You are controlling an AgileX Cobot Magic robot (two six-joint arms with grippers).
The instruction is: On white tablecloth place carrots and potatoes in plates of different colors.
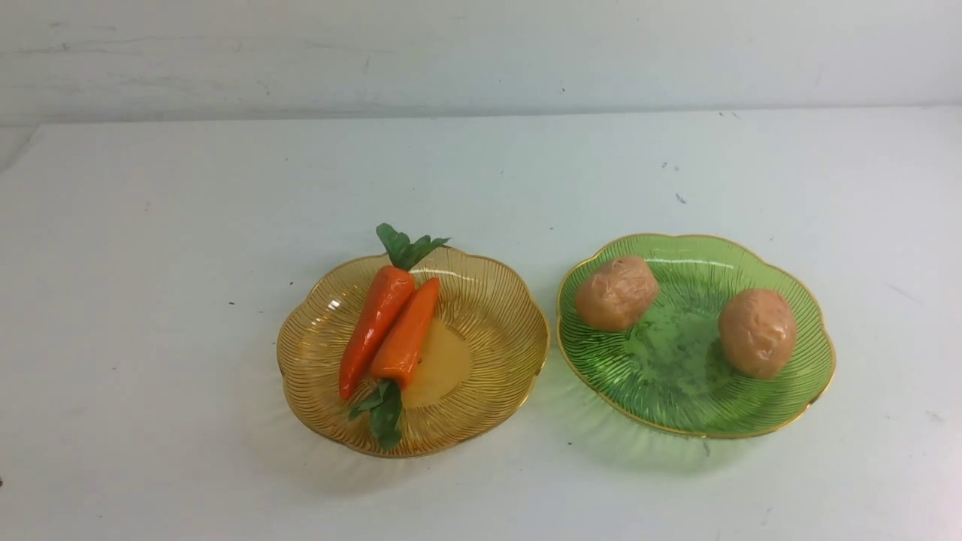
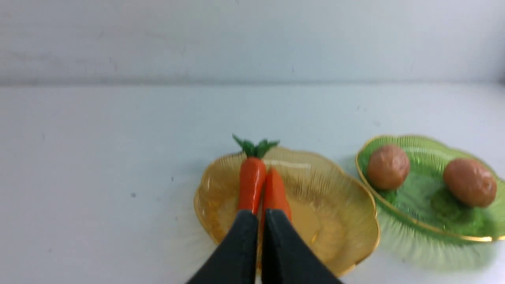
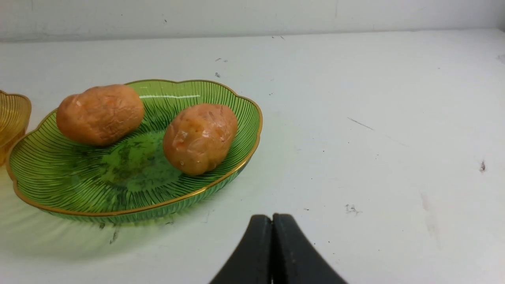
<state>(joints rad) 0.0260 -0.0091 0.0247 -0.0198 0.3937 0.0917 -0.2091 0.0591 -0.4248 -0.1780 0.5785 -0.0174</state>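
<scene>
On the white tablecloth (image 1: 150, 300) two ribbed, scalloped, gold-rimmed plates sit side by side, close but not touching as far as the front view shows; the amber plate (image 1: 496, 315) lies on the robot's left and the green plate (image 1: 676, 398) on its right; in the amber plate two glossy orange carrots lie pressed together along their length, the longer carrot (image 1: 373, 324) with its green leaves poking over the far rim and its tip pointing toward the robot, the shorter carrot (image 1: 406, 336) turned the other way with its leaves at the near rim; in the green plate two lumpy tan potatoes rest well apart, the left potato (image 1: 616, 293) near the far left wall and the right potato (image 1: 757, 332) toward the right side; neither arm shows in the front view; in the left wrist view the left gripper (image 2: 260, 215) hangs short of the near side of the amber plate, its black jaws drawn almost together with only a thin slit between them and nothing clamped, the carrots lying beyond the tips; in the right wrist view the right gripper (image 3: 272, 219) hovers over bare cloth beside the green plate, its jaws pressed fully together and holding nothing; a few small dark specks mark the cloth around the plates.
</scene>
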